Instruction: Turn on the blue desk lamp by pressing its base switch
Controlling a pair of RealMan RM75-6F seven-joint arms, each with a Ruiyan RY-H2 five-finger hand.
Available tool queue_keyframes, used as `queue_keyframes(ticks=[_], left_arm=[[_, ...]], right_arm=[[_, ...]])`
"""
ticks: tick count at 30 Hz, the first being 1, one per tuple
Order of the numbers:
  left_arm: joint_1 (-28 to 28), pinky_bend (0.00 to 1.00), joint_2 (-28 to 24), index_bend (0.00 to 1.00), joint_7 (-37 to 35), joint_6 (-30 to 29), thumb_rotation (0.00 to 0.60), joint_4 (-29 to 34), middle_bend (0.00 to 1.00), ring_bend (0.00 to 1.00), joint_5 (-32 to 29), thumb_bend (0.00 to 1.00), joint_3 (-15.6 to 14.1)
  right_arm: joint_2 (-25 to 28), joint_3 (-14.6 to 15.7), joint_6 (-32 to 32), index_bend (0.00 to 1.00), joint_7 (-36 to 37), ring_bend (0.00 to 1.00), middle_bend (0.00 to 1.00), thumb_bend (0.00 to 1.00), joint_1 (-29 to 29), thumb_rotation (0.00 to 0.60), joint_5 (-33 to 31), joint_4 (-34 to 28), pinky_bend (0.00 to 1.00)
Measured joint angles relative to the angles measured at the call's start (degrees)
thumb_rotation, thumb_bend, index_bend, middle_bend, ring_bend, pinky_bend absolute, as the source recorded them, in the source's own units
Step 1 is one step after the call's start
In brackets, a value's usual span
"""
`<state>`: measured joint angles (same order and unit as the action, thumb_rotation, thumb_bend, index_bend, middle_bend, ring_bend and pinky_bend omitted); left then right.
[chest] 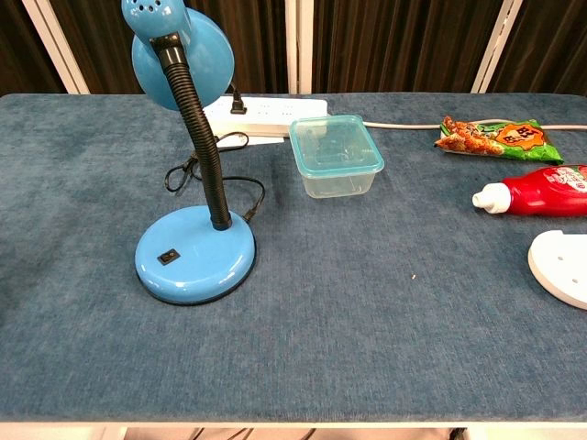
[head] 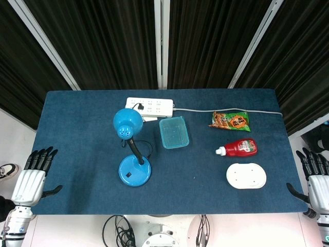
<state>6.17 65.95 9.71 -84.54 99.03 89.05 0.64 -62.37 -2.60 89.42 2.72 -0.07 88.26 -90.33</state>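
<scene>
Overhead first, the blue desk lamp stands on the blue felt-like table left of centre: a round glossy base, a black ribbed gooseneck and a domed shade. On the base, toward the robot, sits a small dark switch. Just right of the shade lies a clear plastic container with a teal lid, rectangular with rounded corners; nothing shows inside it. Behind the lamp a white power strip lies flat, a black plug in it, and a pale cable runs away to the right. Further right of the lamp lie an orange and green snack packet, a red squeeze bottle on its side with its white cap pointing toward the lamp, and a smooth white oval dish. The left hand hovers at the table's left edge, well apart from the lamp, fingers spread and holding nothing. The right hand hovers at the right edge, fingers likewise apart and empty.

From the chest view, the lamp base sits near the front left, its black rocker switch on top, left of the gooseneck. The container behind and to the right looks empty through its translucent walls. A thin black cord coils behind the base. Neither hand appears here.
</scene>
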Motion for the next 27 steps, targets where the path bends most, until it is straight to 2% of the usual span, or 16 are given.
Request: queue_keyframes(ticks=[14,18,19,21,22,23,25,27], left_arm=[[0.0,0.00,0.0,0.01,-0.2,-0.4,0.600,0.1,0.00,0.00,0.8,0.02,-0.1],[0.4,0.07,0.1,0.01,0.2,0.6,0.600,0.4,0.03,0.01,0.6,0.02,-0.3],[0.5,0.15,0.2,0.01,0.4,1.1,0.600,0.4,0.10,0.07,0.5,0.03,-0.3],[0.8,0.34,0.4,0.01,1.2,2.4,0.600,0.5,0.31,0.26,0.1,0.05,-0.6],[1.0,0.50,0.5,0.01,1.6,3.0,0.600,0.5,0.49,0.46,-0.1,0.09,-0.7],[1.2,0.60,0.7,0.01,2.2,3.9,0.600,0.5,0.60,0.59,-0.3,0.13,-1.0],[1.7,0.67,0.9,0.01,2.5,5.5,0.600,0.6,0.70,0.70,-0.4,0.21,-1.4],[2.4,0.69,1.3,0.01,2.7,7.0,0.600,0.4,0.75,0.74,0.2,0.27,-2.1]], right_arm=[[0.0,-0.2,0.0,0.00,0.4,0.00,0.00,0.15,0.0,0.600,-0.1,0.0,0.00],[-0.1,-0.4,-0.1,0.00,0.5,0.00,0.00,0.15,0.2,0.600,-0.3,0.1,0.00],[-0.1,-0.4,-0.2,0.00,0.5,0.00,0.00,0.15,0.2,0.600,-0.3,0.2,0.00],[-0.2,-0.4,-0.4,0.00,0.5,0.00,0.00,0.15,0.3,0.600,-0.3,0.3,0.00],[-0.2,-0.3,-0.5,0.00,0.5,0.00,0.00,0.15,0.3,0.600,-0.2,0.4,0.00],[-0.2,-0.3,-0.5,0.00,0.5,0.00,0.00,0.15,0.3,0.600,-0.2,0.4,0.00],[-0.2,-0.3,-0.5,0.00,0.8,0.00,0.00,0.15,0.3,0.600,-0.3,0.4,0.00],[-0.2,-0.3,-0.4,0.00,1.0,0.00,0.00,0.15,0.2,0.600,-0.4,0.5,0.00]])
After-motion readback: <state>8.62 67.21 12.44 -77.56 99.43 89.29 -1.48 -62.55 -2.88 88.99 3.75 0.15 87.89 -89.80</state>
